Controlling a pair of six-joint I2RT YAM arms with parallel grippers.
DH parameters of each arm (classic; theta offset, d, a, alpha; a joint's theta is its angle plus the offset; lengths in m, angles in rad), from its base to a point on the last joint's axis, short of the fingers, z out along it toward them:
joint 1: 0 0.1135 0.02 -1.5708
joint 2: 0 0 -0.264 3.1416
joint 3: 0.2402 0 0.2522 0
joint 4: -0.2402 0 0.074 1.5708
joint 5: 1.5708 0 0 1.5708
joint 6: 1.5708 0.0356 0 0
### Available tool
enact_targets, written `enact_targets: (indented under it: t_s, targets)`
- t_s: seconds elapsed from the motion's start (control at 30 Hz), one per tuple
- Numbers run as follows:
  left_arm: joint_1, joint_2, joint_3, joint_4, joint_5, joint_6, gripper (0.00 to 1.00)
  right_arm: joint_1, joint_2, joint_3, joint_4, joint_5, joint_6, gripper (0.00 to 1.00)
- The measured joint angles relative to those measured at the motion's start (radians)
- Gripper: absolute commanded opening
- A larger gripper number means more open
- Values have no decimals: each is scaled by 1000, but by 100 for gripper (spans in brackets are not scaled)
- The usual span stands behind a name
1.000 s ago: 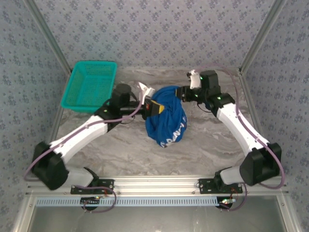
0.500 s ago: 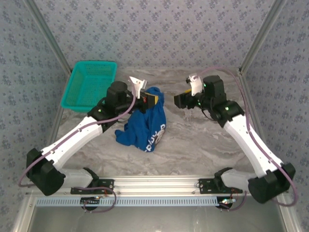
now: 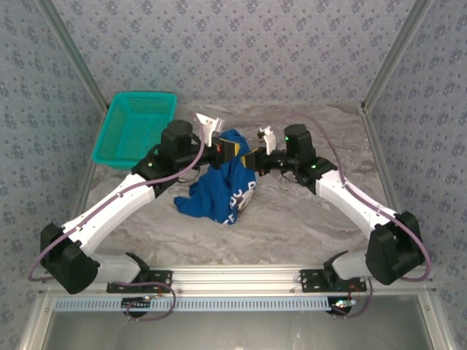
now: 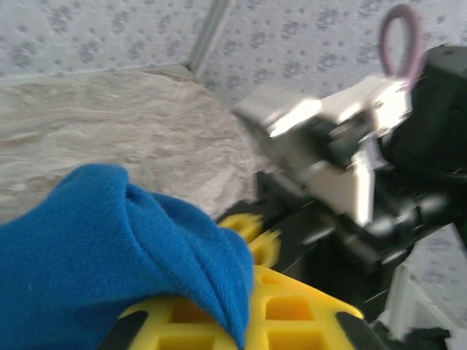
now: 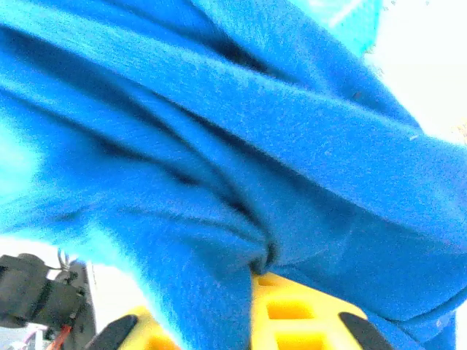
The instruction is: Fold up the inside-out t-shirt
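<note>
Now the left hand (image 3: 233, 150) and the right hand (image 3: 249, 159) are sitting nearly tip to tip, both clenching the top of the inside-out t-shirt (image 3: 217, 195), which is drooping bunched onto the tabletop (image 3: 306, 219).

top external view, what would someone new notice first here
The royal-blue t-shirt grabs the eye: it sits bunched mid-table, its top lifted and pinched by the left tool and the right tool, which meet nose to nose above it. Next comes the teal basket at the far left corner of the marbled table.
</note>
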Motion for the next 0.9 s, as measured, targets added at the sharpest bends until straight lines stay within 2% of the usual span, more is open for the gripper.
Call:
enact_targets:
  t_s: [0.07, 0.17, 0.27, 0.33, 0.47, 0.57, 0.63, 0.7, 0.8, 0.9]
  targets:
    - [17, -2, 1, -35, -102, 0, 46, -47, -23, -34, 73, -104, 46, 0]
    - [67, -2, 0, -95, -222, -2, 54, -88, -65, -80, 145, -213, 119, 0]
    - [105, -11, -34, -92, -269, -2, 59, -108, -99, -108, 196, -274, 175, 1]
    - [105, -37, -88, -65, -243, -1, 60, -117, -106, -110, 217, -301, 198, 1]
    - [95, -113, -237, 62, -57, -13, 62, -134, -107, -110, 232, -336, 212, 4]
    - [79, -113, -272, 111, 67, -6, 61, -145, -107, -110, 228, -356, 207, 6]
    - [69, -95, -276, 120, 109, 8, 61, -152, -109, -98, 169, -352, 174, 10]
    - [63, -66, -276, 111, 97, 12, 61, -153, -109, -63, 48, -311, 115, 11]
    - [64, 14, -266, 53, 21, 14, 65, -150, -111, -27, -117, -219, 54, 16]
    - [57, 104, -263, 4, -9, 24, 69, -146, -121, -62, -228, -119, 53, 26]
